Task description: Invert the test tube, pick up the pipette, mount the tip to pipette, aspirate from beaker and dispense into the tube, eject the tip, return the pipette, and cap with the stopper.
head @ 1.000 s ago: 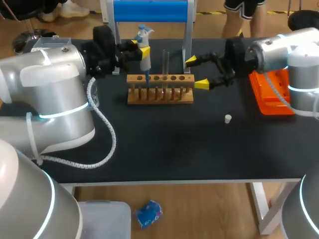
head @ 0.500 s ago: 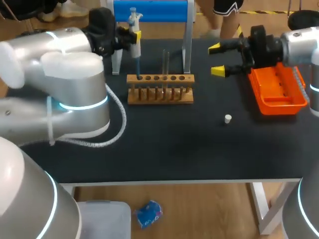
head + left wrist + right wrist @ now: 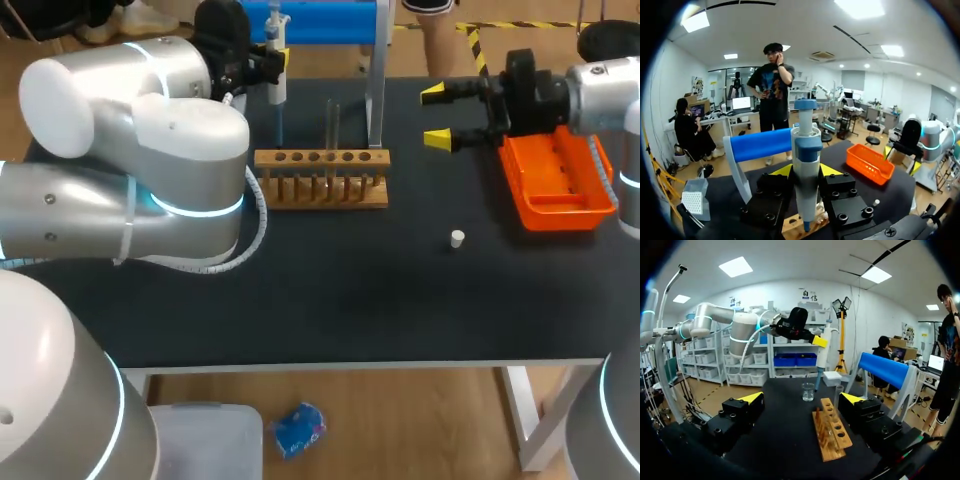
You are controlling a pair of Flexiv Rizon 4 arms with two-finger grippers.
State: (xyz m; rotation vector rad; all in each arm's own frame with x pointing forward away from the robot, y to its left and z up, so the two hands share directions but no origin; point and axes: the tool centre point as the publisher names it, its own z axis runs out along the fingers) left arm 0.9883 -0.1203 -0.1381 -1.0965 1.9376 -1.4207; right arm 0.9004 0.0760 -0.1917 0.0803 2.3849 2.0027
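Note:
My left gripper point(image 3: 268, 60) is shut on a white and blue pipette point(image 3: 276, 88), held upright behind the left end of the wooden rack point(image 3: 320, 180). In the left wrist view the pipette point(image 3: 806, 150) stands between the yellow fingertips point(image 3: 782, 170), with a blue tip at its lower end above the rack point(image 3: 792, 227). A glass test tube point(image 3: 333, 122) stands upright in the rack. The white stopper point(image 3: 457, 238) lies on the black table. My right gripper point(image 3: 436, 116) hangs open beside the orange tray point(image 3: 556, 190), holding nothing. The right wrist view shows a beaker point(image 3: 808, 391) beyond the rack point(image 3: 832, 432).
The blue pipette stand point(image 3: 300, 20) rises behind the rack. A white tip box point(image 3: 694, 197) sits on the table's left part, also visible as the tip box point(image 3: 832, 378) past the beaker. My bulky left arm point(image 3: 150, 150) covers the table's left side.
My left gripper has moved the pipette back toward the blue stand. My right gripper pulled away from the rack to the orange tray, then stayed still.

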